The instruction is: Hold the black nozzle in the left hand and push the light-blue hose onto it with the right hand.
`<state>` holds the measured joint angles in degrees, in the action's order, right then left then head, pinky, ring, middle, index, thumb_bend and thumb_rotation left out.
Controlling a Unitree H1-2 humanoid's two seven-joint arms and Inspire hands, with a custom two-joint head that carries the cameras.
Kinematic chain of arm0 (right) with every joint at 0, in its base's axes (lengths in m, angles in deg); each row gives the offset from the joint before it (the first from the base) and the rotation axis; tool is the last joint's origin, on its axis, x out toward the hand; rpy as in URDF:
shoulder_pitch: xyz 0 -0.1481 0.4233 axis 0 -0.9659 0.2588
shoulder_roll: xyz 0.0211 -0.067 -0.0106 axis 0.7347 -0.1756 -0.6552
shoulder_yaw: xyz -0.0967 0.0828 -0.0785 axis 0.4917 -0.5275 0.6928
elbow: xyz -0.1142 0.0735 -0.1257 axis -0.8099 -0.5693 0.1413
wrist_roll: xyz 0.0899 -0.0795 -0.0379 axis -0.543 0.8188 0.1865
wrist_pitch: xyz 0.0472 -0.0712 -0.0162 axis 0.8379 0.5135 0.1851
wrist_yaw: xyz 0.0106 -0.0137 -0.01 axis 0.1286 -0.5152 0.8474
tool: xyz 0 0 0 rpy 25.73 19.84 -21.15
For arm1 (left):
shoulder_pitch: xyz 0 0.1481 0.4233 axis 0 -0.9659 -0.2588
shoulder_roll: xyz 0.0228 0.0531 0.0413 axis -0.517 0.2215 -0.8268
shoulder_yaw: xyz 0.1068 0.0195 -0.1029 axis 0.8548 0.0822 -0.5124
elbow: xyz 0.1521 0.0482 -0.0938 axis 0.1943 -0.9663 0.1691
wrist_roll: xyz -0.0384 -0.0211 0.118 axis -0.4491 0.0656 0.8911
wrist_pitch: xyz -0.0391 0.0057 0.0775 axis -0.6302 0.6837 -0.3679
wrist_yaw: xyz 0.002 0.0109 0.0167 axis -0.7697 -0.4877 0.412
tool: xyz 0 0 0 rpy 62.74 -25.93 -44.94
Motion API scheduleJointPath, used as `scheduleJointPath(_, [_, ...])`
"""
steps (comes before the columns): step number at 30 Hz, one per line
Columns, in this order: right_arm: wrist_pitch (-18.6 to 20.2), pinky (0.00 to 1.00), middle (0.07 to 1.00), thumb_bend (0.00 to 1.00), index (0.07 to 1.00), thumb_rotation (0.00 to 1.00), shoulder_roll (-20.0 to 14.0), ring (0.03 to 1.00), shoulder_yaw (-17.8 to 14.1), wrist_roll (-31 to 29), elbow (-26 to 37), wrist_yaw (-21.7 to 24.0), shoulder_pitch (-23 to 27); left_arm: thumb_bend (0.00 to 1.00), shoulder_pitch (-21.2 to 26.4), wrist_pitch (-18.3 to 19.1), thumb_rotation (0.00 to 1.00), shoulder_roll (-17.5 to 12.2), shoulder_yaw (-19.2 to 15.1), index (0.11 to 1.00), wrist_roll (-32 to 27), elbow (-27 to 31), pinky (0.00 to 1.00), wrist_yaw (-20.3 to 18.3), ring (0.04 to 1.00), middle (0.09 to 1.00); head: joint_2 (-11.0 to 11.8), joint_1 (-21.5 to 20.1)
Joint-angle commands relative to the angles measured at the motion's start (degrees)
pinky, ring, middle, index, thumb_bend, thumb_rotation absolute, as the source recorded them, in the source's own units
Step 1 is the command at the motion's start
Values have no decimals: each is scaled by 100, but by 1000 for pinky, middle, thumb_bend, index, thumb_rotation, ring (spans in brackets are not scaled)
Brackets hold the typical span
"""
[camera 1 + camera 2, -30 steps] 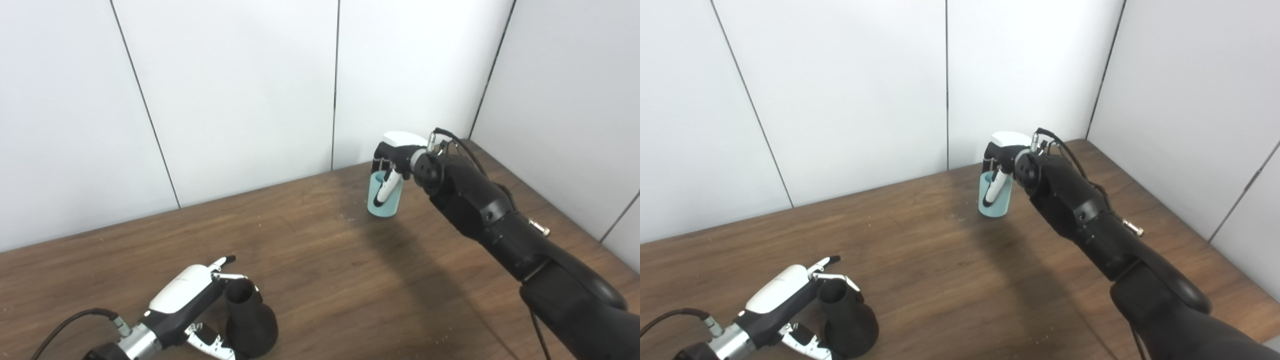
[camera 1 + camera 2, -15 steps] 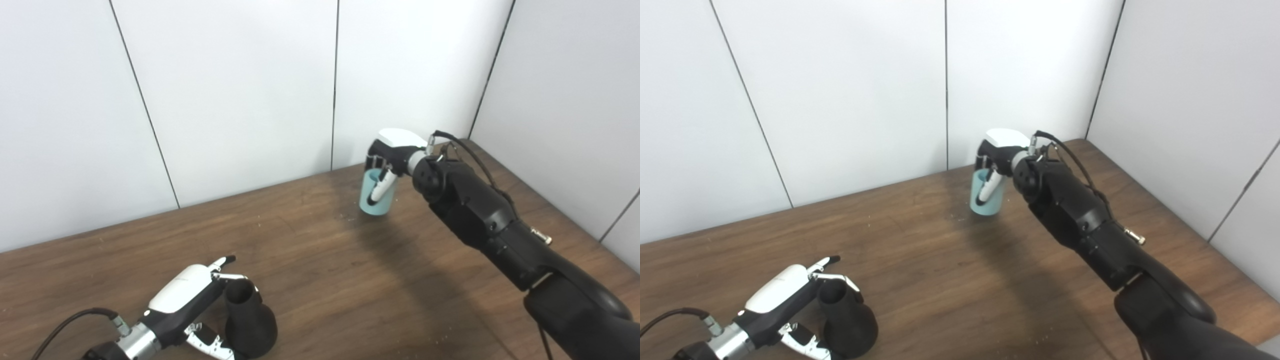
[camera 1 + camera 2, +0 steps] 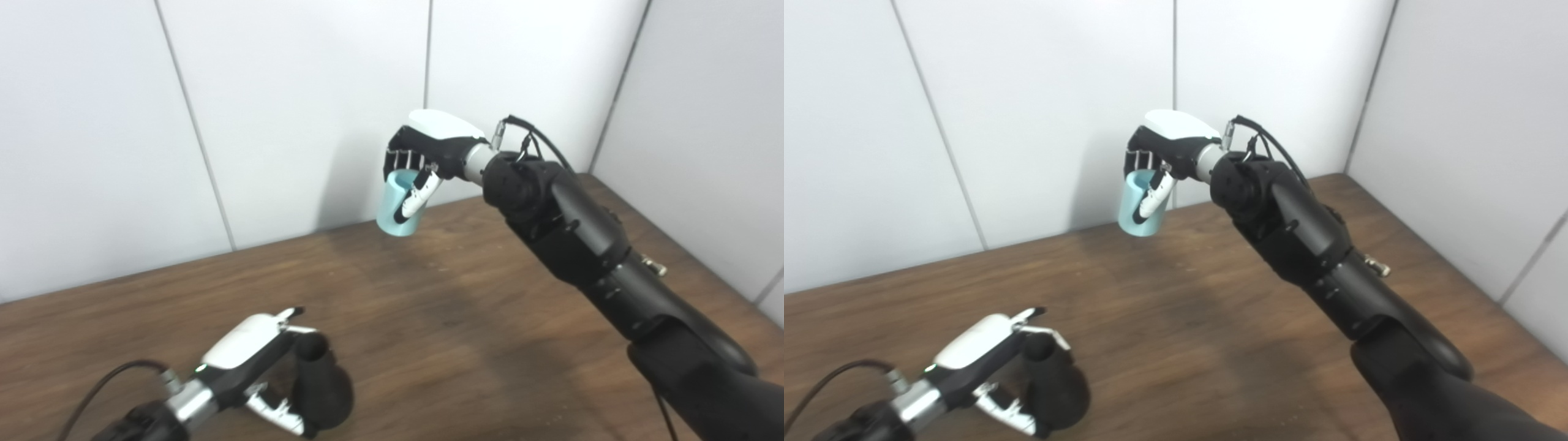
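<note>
The right hand (image 3: 429, 153) gripped the light-blue hose (image 3: 397, 208) in the air, well behind and to the right of the black nozzle (image 3: 321, 386), which the left hand's (image 3: 257, 361) fingers clasped; a skewed descent risked jamming.

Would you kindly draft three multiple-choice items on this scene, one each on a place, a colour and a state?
1. Where is the black nozzle?
A. near the table's front-left edge
B. at the back-right corner
C. hanging on the wall

2. What colour is the hose piece in the right hand?
A. red
B. light blue
C. yellow

3. What state is the hose piece in?
A. lying on the table
B. pushed onto the nozzle
C. held in the air

Answers:
1 A, it sits low left, with the left hand around it.
2 B, its wall is pale blue.
3 C, it hangs clear above the wood, far from the nozzle.
</note>
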<state>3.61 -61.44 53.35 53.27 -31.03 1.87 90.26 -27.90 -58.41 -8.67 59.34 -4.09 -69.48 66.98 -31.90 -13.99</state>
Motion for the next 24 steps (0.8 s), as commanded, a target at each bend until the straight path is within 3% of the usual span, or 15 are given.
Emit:
scheduleJointPath(1, [-2,386,471,503,451,0,-64,476,-155,-102,300,105,422,525,-184,631,0,-139,221,502,604,-314,1000,-466,554,446,-3,8])
scheduleJointPath(18, [355,381,479,503,459,0,-15,465,-222,-788,1825,1156,714,525,124,1199,0,173,481,476,952,-201,1000,-630,579,496,-343,1127])
scheduleJointPath(24, [209,372,481,502,468,0,-19,463,-301,-1190,2118,1318,706,525,221,1361,0,239,514,476,944,-214,1000,-670,580,496,-402,1328])
